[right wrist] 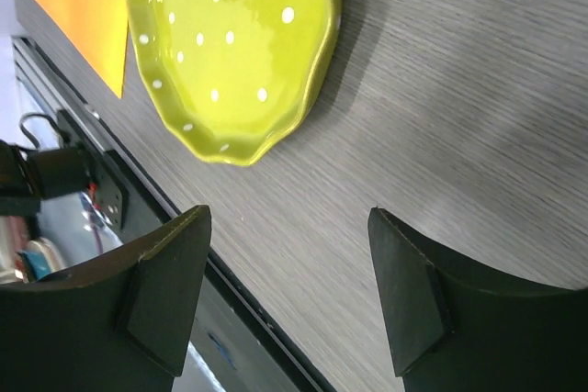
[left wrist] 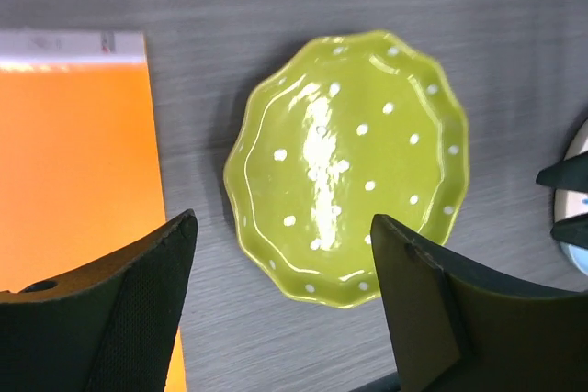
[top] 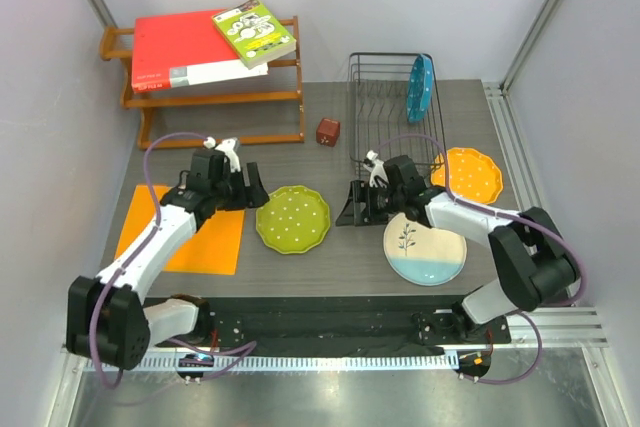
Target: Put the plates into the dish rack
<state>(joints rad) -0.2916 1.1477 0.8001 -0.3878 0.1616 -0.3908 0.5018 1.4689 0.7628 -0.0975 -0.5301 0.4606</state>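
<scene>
The lime green plate (top: 292, 218) lies flat on the grey table between my two grippers. My left gripper (top: 252, 187) is open and empty just left of it; in the left wrist view (left wrist: 283, 305) the plate (left wrist: 349, 167) lies ahead of the spread jaws. My right gripper (top: 352, 204) is open and empty just right of it; the plate (right wrist: 234, 43) shows ahead in the right wrist view (right wrist: 289, 296). The cream plate (top: 424, 247) and the orange-yellow plate (top: 472, 174) lie flat at the right. The blue plate (top: 421, 87) stands upright in the dish rack (top: 385, 107).
A flat orange mat (top: 190, 232) lies under my left arm and shows in the left wrist view (left wrist: 73, 162). A wooden shelf (top: 215, 97) with books stands at the back left. A small brown cube (top: 328, 131) sits left of the rack.
</scene>
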